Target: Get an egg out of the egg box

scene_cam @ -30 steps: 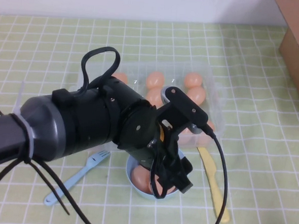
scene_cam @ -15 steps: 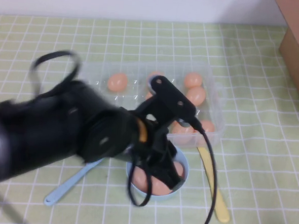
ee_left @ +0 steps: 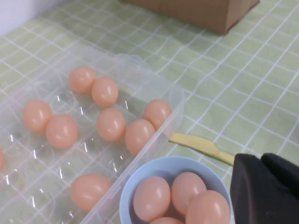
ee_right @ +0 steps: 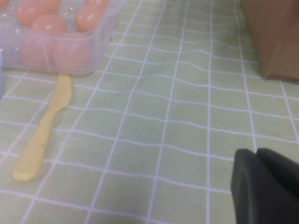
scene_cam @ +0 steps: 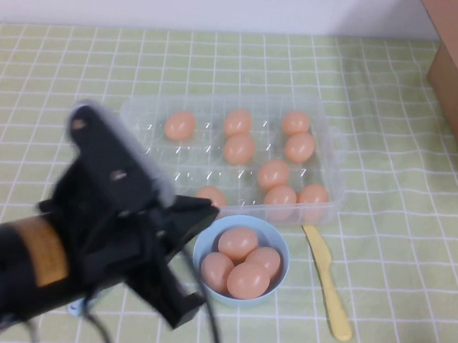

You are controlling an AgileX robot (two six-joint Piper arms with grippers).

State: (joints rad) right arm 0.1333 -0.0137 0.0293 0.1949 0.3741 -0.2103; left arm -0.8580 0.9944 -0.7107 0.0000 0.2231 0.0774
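The left gripper (ee_left: 262, 161), fingers clenched empty, is being held at the bowl's (scene_cam: 201, 251) 10 o'clock, seemingly to keep the egg box (scene_cam: 331, 158) unobstructed. The right gripper (ee_right: 258, 156), likewise clenched, is being parked at the box's 4 o'clock.

The left hand (scene_cam: 177, 289) sat low at the desk's (scene_cam: 412, 229) near left, beside the blue bowl (scene_cam: 206, 246) holding four eggs. The egg box (scene_cam: 332, 158) held nine eggs. A yellow knife (scene_cam: 328, 282) lay right of the bowl.

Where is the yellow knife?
In the high view the yellow knife lies flat on the tablecloth's right side, beside the blue bowl, just below the egg box corner.
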